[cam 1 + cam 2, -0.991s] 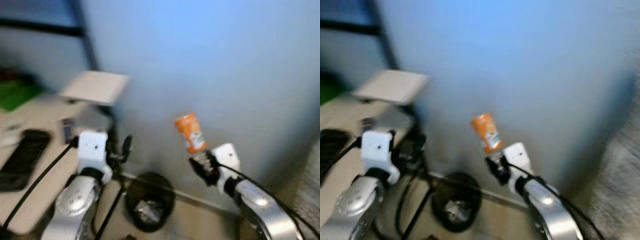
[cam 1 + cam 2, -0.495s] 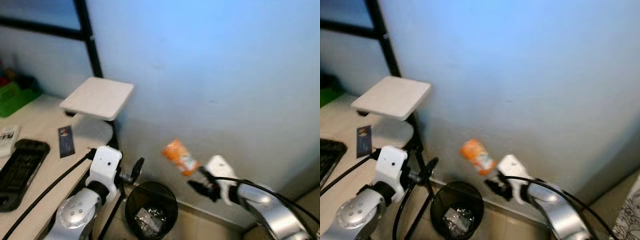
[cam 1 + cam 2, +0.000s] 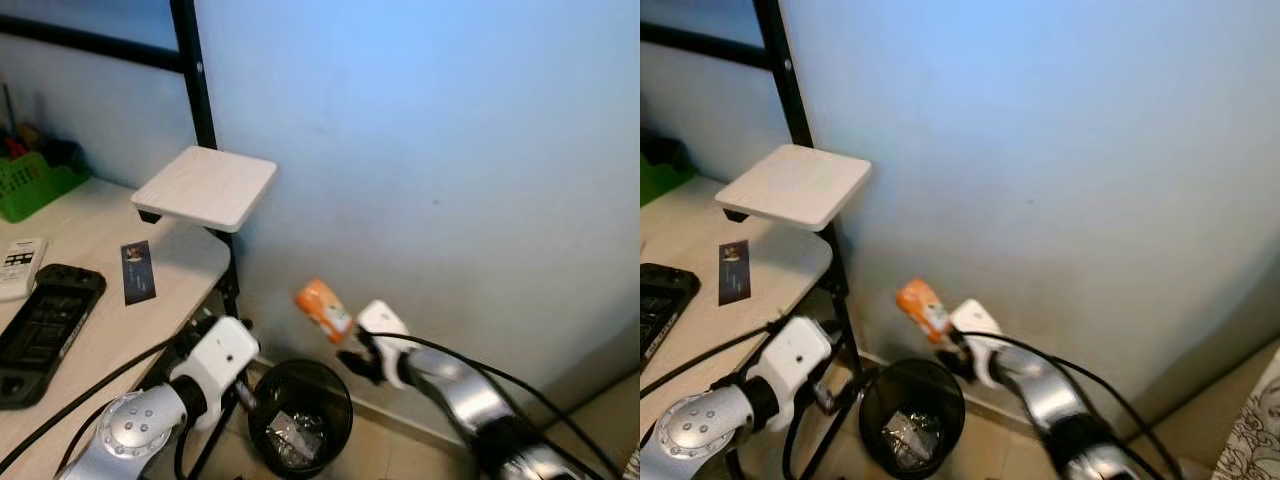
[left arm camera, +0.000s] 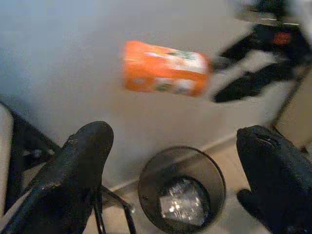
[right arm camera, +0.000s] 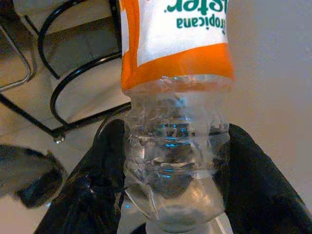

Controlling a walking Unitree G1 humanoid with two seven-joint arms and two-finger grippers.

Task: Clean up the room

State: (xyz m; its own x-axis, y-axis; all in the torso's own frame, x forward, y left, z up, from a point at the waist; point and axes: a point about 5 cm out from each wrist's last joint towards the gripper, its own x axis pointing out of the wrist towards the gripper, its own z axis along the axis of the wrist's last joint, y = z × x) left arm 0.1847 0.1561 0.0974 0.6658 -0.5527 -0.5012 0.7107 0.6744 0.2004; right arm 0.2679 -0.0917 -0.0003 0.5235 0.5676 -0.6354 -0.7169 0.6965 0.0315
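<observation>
A pale bench is seen at the left, on which a black handheld device, a dark card, a white remote and a green basket are laid. A black bin is stood on the floor.

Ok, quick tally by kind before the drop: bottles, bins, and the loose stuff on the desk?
Bottles: 1, orange-labelled bottle in the right gripper
Bins: 1, black bin on the floor
Desk items: 4, black handheld device, white remote, dark card, green basket
Total: 6
</observation>
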